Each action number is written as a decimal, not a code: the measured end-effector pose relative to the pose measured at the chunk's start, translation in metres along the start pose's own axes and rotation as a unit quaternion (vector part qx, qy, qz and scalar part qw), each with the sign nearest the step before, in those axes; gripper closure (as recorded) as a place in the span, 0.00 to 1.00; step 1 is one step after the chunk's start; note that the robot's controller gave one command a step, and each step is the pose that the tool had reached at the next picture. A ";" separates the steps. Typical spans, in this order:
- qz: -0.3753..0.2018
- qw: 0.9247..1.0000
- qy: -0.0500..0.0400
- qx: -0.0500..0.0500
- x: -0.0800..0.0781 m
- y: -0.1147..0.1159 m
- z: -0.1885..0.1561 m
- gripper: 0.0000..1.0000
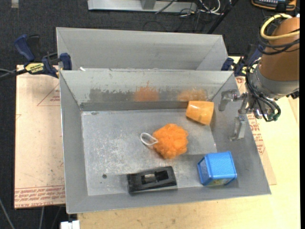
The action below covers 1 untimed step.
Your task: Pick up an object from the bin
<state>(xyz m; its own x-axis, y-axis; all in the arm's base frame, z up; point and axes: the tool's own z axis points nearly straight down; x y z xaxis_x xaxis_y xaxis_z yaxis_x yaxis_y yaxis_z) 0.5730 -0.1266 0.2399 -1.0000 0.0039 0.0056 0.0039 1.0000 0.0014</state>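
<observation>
Nearest the lens, at six o'clock on the bin floor, a black stapler-like block (151, 179) is laid flat close to the near wall. Around it a grey metal bin (95, 142) with sloping walls is seen, and four things are spread well apart over its floor. At the dial's centre an orange mesh bath sponge (171, 140) with a white cord loop is set. At about five o'clock a blue box (217, 168) is stood, and at about two o'clock an orange cup (200, 112) is tipped on its side close to the far wall. The gripper (237, 125) is hung at three o'clock over the right-hand slope, above none of the four. Whether it is open or closed cannot be told. Nothing is held, so the pick is judged not yet begun.

The cup and the box are judged the nearest candidates. For the step to be done well, the gripper should first be carried inward off the slope and lined up squarely over one thing before any descent. The cup may roll if nudged, while the sponge would probably yield and be caught easily.

Bare, scuffed metal is offered by the floor and is judged hard and slick, so sliding is to be expected. Free floor is left all round the sponge, and less beside the cup, box and block, which are crowded by walls.
</observation>
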 end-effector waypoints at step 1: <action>-0.001 1.000 -0.003 0.001 -0.001 0.001 -0.005 0.00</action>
<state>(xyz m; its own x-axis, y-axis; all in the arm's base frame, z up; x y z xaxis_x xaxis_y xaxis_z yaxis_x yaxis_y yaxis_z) 0.5740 -0.1261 0.2446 -1.0000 0.0010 -0.0014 0.0010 1.0000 0.0000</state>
